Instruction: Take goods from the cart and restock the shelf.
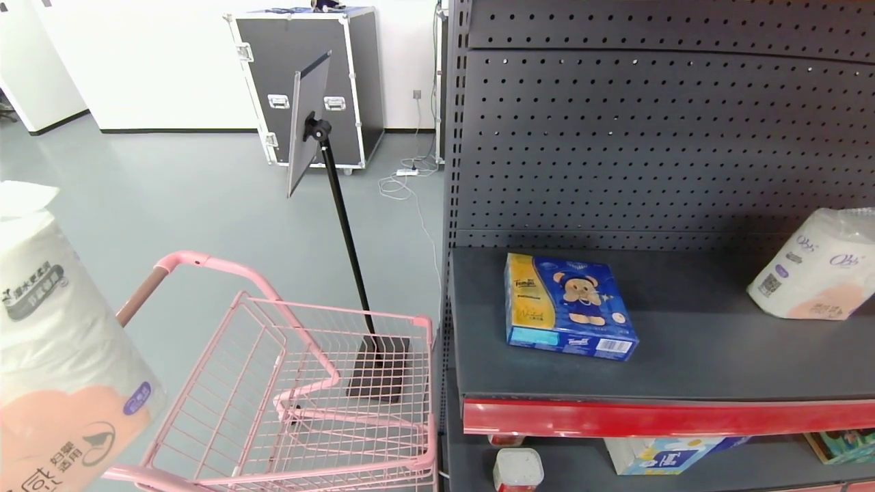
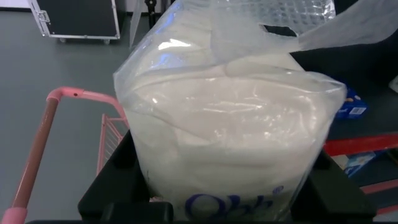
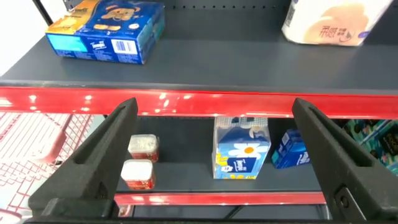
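Tissue box (image 1: 567,307), second pack (image 1: 817,273) parked on shelf (image 1: 683,348). White plastic-wrapped pack (image 2: 230,143) clamped in left gripper (image 2: 227,190); right gripper (image 3: 214,106) spread wide.

On the held roll pack (image 1: 61,355): a grey label band with characters, a small purple badge, dark characters on the peach panel. Left wrist view adds blue logo lettering low on its wrap. On the shelf roll pack (image 1: 817,273): blue logo marks, a QR-type square, dark characters on peach. On the tissue box (image 1: 567,307): logo on the yellow side, barcode on the front edge. On the lower-shelf tissue pack (image 3: 241,155): small logo. On the cans (image 3: 140,165): labels too small to read.
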